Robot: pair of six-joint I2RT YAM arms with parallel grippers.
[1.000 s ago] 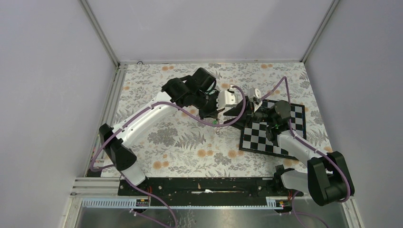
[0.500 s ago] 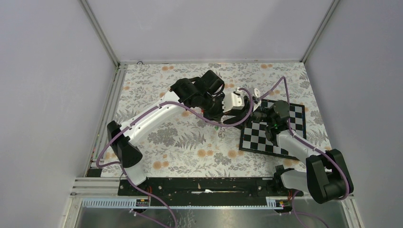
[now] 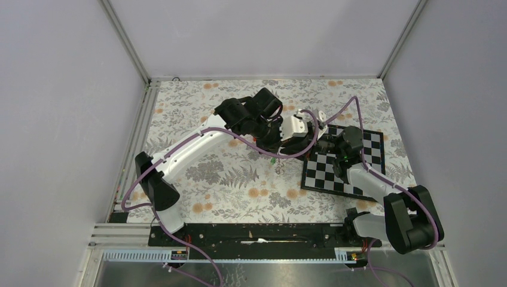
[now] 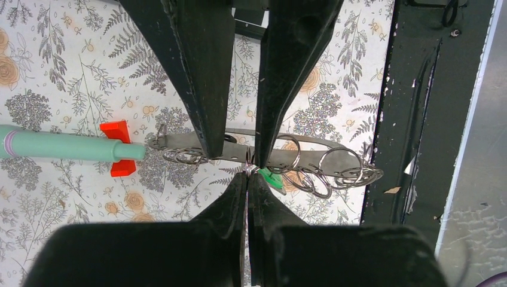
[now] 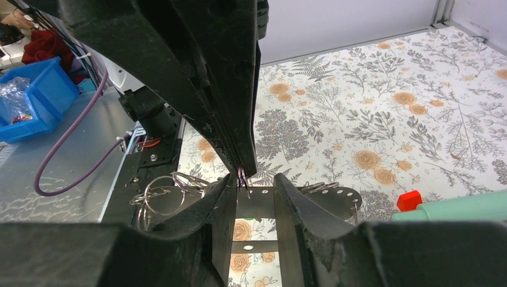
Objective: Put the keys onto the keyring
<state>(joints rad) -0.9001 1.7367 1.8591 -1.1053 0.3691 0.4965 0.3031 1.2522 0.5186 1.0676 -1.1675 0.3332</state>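
The keyring (image 4: 308,156), a flat grey-brown strap loop with small holes, carries several thin metal rings (image 4: 344,170). My right gripper (image 4: 237,158) reaches across the strap (image 5: 260,192) with its fingers apart, one on each side of a short stretch. My left gripper (image 4: 248,174) is shut on a thin ring at the strap's near edge. The green-headed key (image 4: 272,178) sits just beside those tips and shows as a green speck (image 3: 272,160) from above. The darker plain key cannot be made out. Both grippers meet at mid-table (image 3: 284,143).
A teal stick (image 4: 60,146) with a red base (image 4: 116,156) lies at the strap's far end. A chessboard (image 3: 359,173) lies under the right arm. The black base rail (image 4: 412,119) runs along the near edge.
The left arm shifted a little to the right, and both grippers stayed close together. The green key shifted a little toward the near side.
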